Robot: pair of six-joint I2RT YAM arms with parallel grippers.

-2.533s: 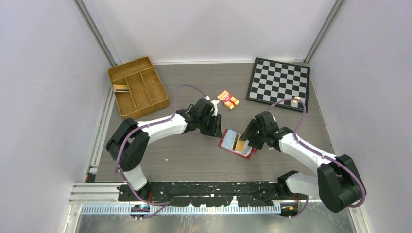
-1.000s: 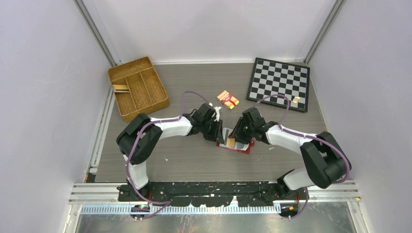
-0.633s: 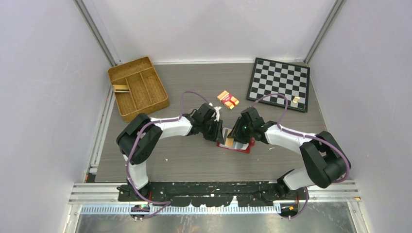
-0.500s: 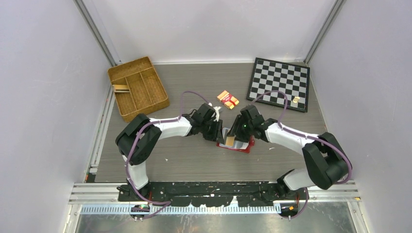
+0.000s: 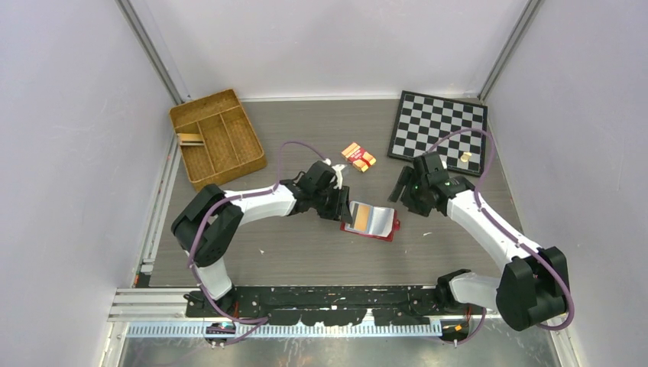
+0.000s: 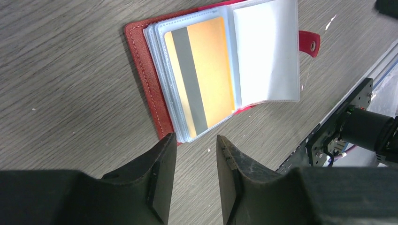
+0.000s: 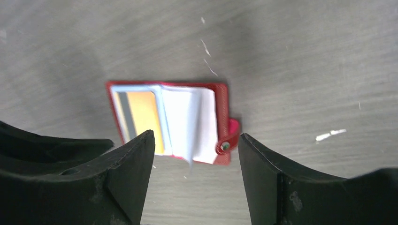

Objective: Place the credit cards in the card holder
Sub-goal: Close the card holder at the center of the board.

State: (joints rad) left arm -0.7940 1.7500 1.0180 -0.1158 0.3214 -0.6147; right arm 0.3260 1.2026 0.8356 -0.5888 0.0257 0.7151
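Top external: card holder point(image 5: 371, 219) runs left-right; left end effector point(image 5: 345, 213) and right end effector point(image 5: 398, 193) open, empty.

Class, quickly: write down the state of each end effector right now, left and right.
Left end effector: open, narrow gap, holding nothing.
Right end effector: wide open, holding nothing.

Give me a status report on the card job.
Left tool open, empty, at edge of holder. Right tool open wide, empty, right of holder. Striped card seated in open holder. Nothing on top of it.
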